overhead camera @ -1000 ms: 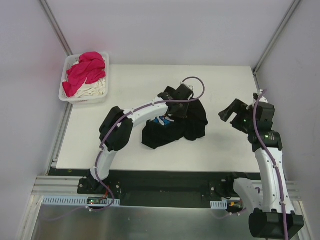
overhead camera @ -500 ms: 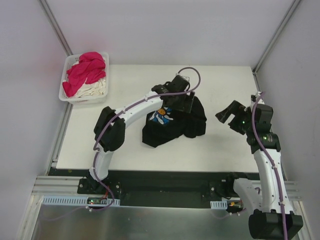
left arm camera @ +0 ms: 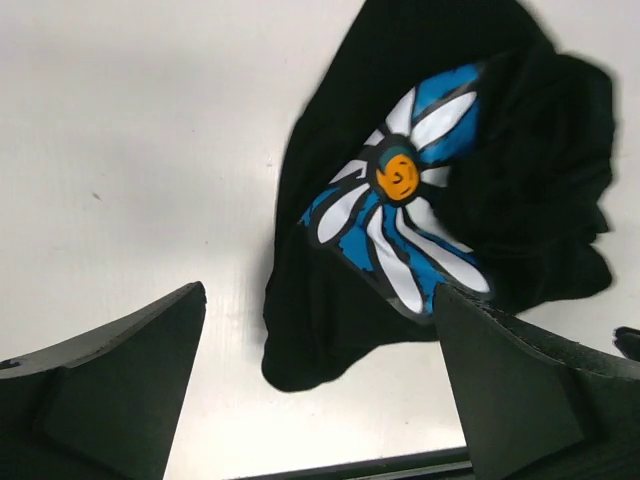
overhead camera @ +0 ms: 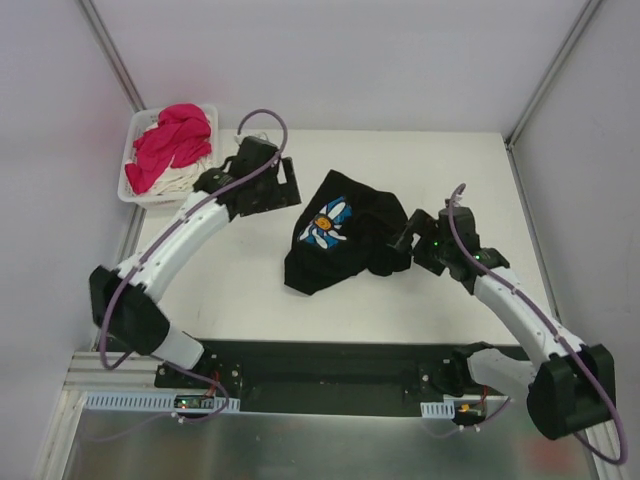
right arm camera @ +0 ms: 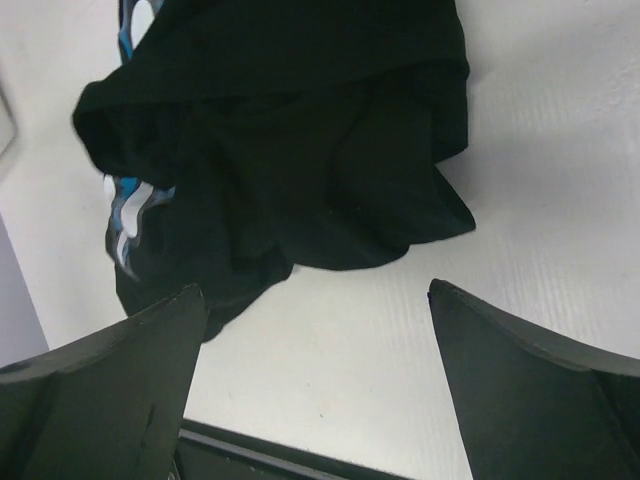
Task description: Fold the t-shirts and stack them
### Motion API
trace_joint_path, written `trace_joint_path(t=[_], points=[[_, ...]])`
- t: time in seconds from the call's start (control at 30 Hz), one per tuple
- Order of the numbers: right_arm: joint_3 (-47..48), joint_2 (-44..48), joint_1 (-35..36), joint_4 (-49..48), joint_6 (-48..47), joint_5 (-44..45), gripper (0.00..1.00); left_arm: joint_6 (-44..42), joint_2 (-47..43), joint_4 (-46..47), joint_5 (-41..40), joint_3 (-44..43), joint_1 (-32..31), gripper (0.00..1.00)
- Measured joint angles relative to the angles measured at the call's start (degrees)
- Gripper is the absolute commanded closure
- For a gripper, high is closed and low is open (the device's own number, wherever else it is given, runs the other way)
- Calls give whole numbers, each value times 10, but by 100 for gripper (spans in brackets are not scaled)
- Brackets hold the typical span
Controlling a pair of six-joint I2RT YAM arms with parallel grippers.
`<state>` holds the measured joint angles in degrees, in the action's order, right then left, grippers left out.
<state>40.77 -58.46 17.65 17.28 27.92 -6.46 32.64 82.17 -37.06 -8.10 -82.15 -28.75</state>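
Note:
A black t-shirt lies crumpled mid-table, its daisy print facing up; it also shows in the left wrist view and the right wrist view. My left gripper hovers open to the shirt's left, holding nothing. At the shirt's right edge, my right gripper stands open and empty. A magenta-pink t-shirt and a cream one are heaped in the basket.
The white plastic basket sits at the table's far left corner. Grey walls close in the back and sides. The table's front edge runs just below the shirt.
My left gripper let go of the black shirt and swung left toward the basket. The shirt dropped with its daisy print showing. My right arm reached in to the shirt's right edge.

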Motion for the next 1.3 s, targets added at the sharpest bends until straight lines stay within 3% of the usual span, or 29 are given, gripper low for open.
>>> trace_joint_path(t=[0.33, 0.53, 0.7, 0.8, 0.83, 0.93, 0.97, 1.0, 1.2, 1.3], points=[[38, -136, 94, -81, 102, 119, 4, 34, 318, 20, 25, -71, 9, 16], [71, -161, 129, -147, 137, 186, 4, 32, 366, 68, 46, -113, 16, 26], [129, -255, 133, -186, 141, 200, 7, 36, 381, 121, 67, -113, 16, 39], [151, -307, 133, -201, 140, 200, 20, 43, 391, 145, 72, -99, 16, 52], [158, -322, 134, -201, 140, 200, 29, 45, 394, 150, 74, -93, 16, 63], [172, -341, 133, -200, 128, 204, 49, 59, 390, 168, 74, -74, 17, 77], [179, -344, 132, -200, 121, 205, 53, 65, 388, 178, 72, -63, 17, 100], [188, -348, 129, -201, 115, 205, 63, 71, 381, 189, 67, -49, 18, 100], [278, -397, 86, -199, 63, 157, 99, 134, 305, 231, 29, 73, 13, 100], [344, -445, 63, -191, 31, 117, 99, 180, 225, 227, 0, 170, -1, 100]])
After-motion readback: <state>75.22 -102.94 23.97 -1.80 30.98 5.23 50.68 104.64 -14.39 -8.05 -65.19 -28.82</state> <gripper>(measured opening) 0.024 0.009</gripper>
